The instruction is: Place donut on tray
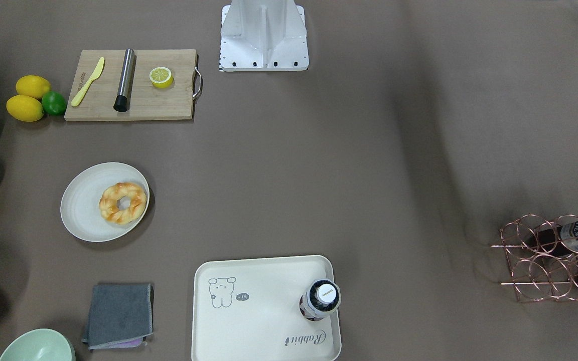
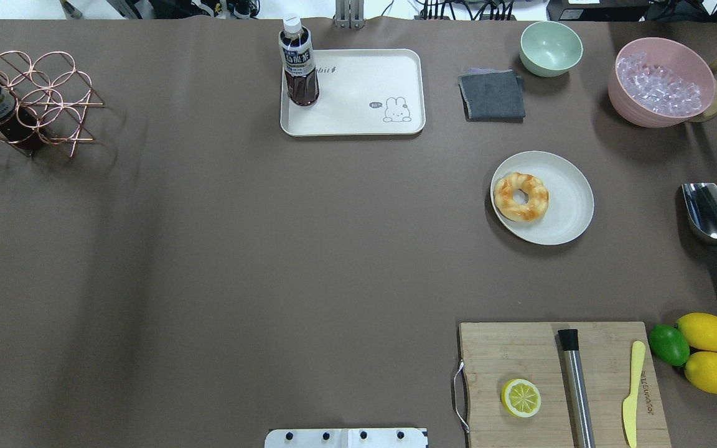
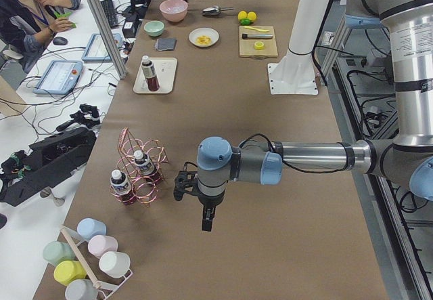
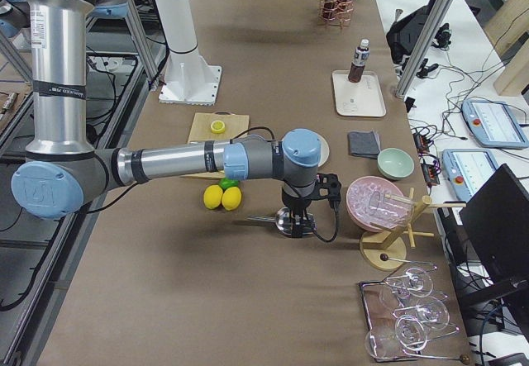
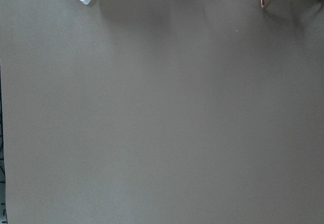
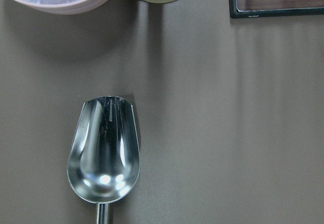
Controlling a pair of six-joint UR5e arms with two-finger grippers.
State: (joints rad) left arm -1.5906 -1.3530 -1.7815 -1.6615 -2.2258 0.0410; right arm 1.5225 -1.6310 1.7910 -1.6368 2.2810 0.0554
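The donut (image 1: pixel 123 202) is a golden twisted ring lying on a round off-white plate (image 1: pixel 81 200); it also shows in the overhead view (image 2: pixel 521 196). The cream tray (image 2: pixel 358 93) with the bear drawing lies at the table's far edge, with a dark drink bottle (image 2: pixel 298 62) standing in one corner. My left gripper (image 3: pixel 207 222) shows only in the exterior left view, hanging over bare table beside the copper rack; I cannot tell whether it is open or shut. My right gripper (image 4: pixel 297 227) shows only in the exterior right view, above the metal scoop; I cannot tell its state.
A metal scoop (image 2: pixel 713 218), a pink bowl of ice (image 2: pixel 662 81), a green bowl (image 2: pixel 550 47) and a grey cloth (image 2: pixel 492 94) lie around the plate. A cutting board (image 2: pixel 564 382) holds a halved lemon, a rod and a knife. A copper wire rack (image 2: pixel 22 102) stands far left.
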